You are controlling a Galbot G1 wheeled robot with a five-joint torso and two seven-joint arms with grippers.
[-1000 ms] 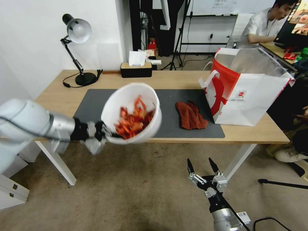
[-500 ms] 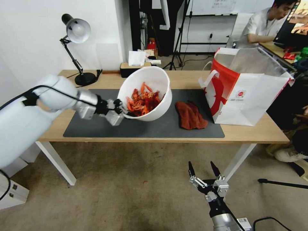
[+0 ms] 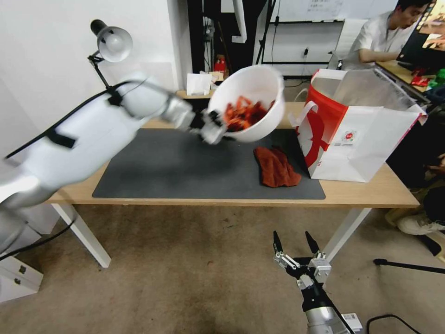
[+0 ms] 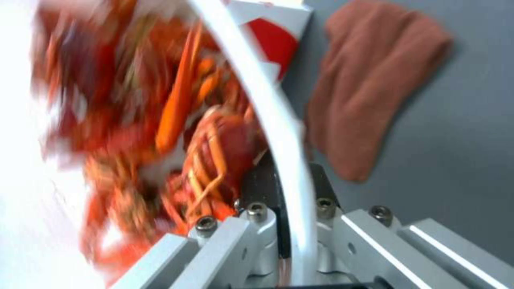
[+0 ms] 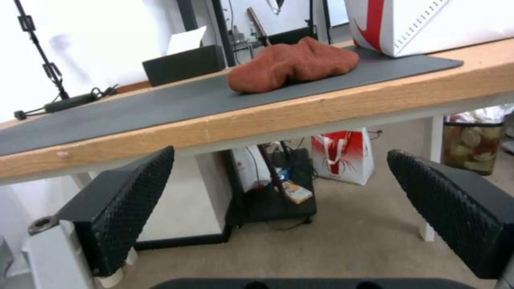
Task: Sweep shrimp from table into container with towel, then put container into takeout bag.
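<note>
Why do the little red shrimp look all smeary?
Head view: the round white plastic container and left gripper blur from motion. Left wrist view: the red-orange shrimp streak up close. Right wrist view: the rust-red towel looks sharp.

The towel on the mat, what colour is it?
Rust red-brown, plain with no pattern. The towel shows best in the head view, lying flat on the dark grey mat.

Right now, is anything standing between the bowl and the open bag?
Nothing visible. The left gripper holds the bowl of shrimp in the air beside the bag, whose top is open. The towel lies lower, on the mat.
</note>
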